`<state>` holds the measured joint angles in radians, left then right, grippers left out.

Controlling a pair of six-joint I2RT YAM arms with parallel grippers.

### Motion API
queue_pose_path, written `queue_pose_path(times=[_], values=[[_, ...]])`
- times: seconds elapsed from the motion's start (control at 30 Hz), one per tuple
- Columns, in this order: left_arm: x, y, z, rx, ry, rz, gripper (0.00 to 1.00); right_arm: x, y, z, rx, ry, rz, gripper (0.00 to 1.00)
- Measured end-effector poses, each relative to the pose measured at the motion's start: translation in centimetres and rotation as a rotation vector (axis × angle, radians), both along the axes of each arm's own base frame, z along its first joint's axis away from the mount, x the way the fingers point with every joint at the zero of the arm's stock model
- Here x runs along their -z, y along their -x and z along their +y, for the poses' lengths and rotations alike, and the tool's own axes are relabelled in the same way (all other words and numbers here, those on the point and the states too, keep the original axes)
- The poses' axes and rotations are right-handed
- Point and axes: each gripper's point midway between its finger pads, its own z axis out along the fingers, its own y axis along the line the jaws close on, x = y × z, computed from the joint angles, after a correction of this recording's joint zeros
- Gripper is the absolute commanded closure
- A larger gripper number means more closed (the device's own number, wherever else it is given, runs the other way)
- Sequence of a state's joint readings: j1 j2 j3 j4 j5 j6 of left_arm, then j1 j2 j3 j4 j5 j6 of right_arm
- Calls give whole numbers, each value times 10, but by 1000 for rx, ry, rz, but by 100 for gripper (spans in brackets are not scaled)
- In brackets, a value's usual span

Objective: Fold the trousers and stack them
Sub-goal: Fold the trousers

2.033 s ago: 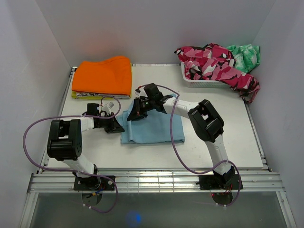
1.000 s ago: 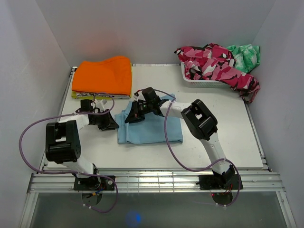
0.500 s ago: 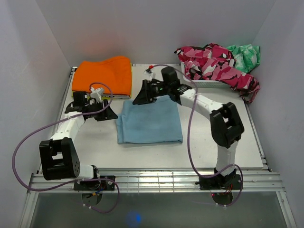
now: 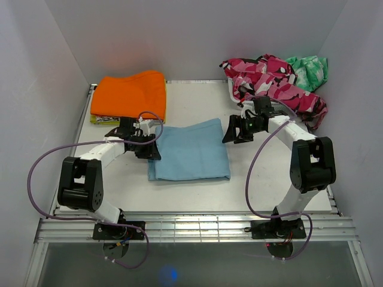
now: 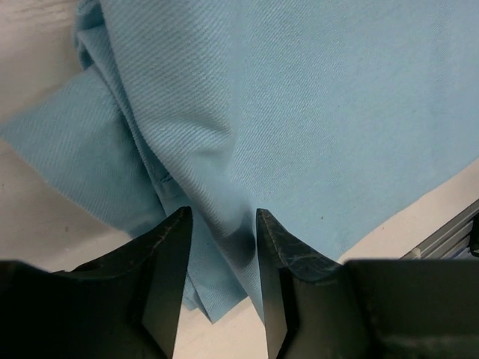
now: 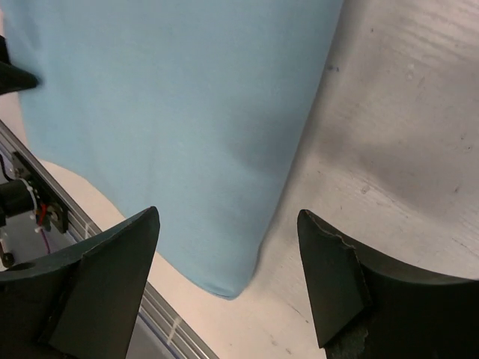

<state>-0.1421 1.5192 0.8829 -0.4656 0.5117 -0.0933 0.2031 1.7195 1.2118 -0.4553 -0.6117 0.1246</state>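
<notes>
The light blue trousers (image 4: 190,150) lie folded flat in the middle of the table. My left gripper (image 4: 152,149) is at their left edge. In the left wrist view its fingers (image 5: 171,247) stand apart astride a raised fold of the blue cloth (image 5: 299,112), without closing on it. My right gripper (image 4: 230,131) hangs open just right of the trousers' far right corner. In the right wrist view the blue cloth (image 6: 172,112) lies below its wide-apart fingertips (image 6: 142,232), and nothing is held.
A folded orange garment (image 4: 129,94) lies on a yellow patterned one (image 4: 111,120) at the back left. At the back right, a white basket (image 4: 258,104) holds pink camouflage trousers (image 4: 269,76) and a green garment (image 4: 309,68). White walls close in both sides.
My right gripper let go of the blue trousers' left edge, opened and swung to the right. My left gripper stayed at the trousers' left edge. The trousers now lie flatter.
</notes>
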Motion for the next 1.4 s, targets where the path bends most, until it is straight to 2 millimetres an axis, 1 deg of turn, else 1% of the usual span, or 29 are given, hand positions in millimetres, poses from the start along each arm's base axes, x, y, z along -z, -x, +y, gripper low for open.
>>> queue_pose_path(times=[0.07, 0.1, 0.17, 0.2, 0.23, 0.3, 0.37, 0.57, 0.63, 0.67, 0.73, 0.8, 0.9, 1.0, 1.03, 1.07, 1.1, 1.13, 1.17, 1.2, 1.3, 1.33, 1.37, 1.4], values=[[6, 2, -4, 8, -15, 15, 59, 11, 8, -5, -15, 30, 30, 23], [8, 3, -6, 9, -21, 23, 73, 14, 10, -6, -23, 37, 36, 25], [10, 4, -9, 10, -26, 33, 86, 16, 13, -6, -40, 42, 36, 29], [9, 4, -10, 10, -24, 33, 95, 15, 13, -6, -48, 42, 31, 31], [8, 3, -12, 7, -19, 35, 99, 14, 13, -6, -53, 42, 24, 31], [6, 2, -14, 0, -4, 37, 100, 9, 13, -2, -62, 43, -2, 34], [1, 2, -21, 1, 43, 42, 100, 0, 13, 8, -84, 50, -50, 34], [-19, -3, -54, 15, 210, 39, 100, -36, 19, 66, -213, 34, -205, 34], [-21, -4, -63, 24, 247, 47, 100, -42, 19, 75, -230, 34, -233, 34], [-22, -5, -66, 24, 264, 52, 100, -42, 17, 75, -226, 41, -242, 34], [-27, -5, -71, 25, 290, 60, 100, -39, 10, 69, -198, 76, -253, 33], [-38, -9, -75, 29, 315, 54, 100, -34, 2, 60, -165, 107, -255, 32], [-68, -13, -78, 35, 353, 7, 100, -24, -9, 39, -106, 149, -246, 31], [-104, -11, -73, 34, 391, -74, 100, -13, -14, 18, -60, 182, -221, 31], [-111, -10, -69, 29, 395, -100, 100, -10, -16, 10, -43, 195, -213, 31], [-114, -8, -66, 23, 395, -114, 100, -8, -17, 4, -33, 205, -206, 30], [-111, -7, -62, 14, 391, -117, 100, -7, -17, 1, -31, 211, -204, 31], [-103, -7, -58, 0, 382, -106, 100, -6, -17, 0, -33, 213, -203, 31], [-87, -6, -52, -26, 369, -70, 100, -5, -16, -1, -39, 215, -202, 31], [-66, -6, -45, -62, 353, -21, 100, -4, -15, 0, -49, 215, -198, 31], [3, 1, -18, -197, 281, 163, 100, 1, -12, 3, -78, 207, -174, 31], [20, 4, -11, -230, 262, 215, 100, 4, -11, 5, -87, 204, -167, 31], [32, 7, -8, -249, 252, 258, 100, 6, -10, 6, -97, 201, -159, 30], [35, 7, -7, -255, 266, 281, 100, 8, -8, 7, -106, 196, -150, 30]])
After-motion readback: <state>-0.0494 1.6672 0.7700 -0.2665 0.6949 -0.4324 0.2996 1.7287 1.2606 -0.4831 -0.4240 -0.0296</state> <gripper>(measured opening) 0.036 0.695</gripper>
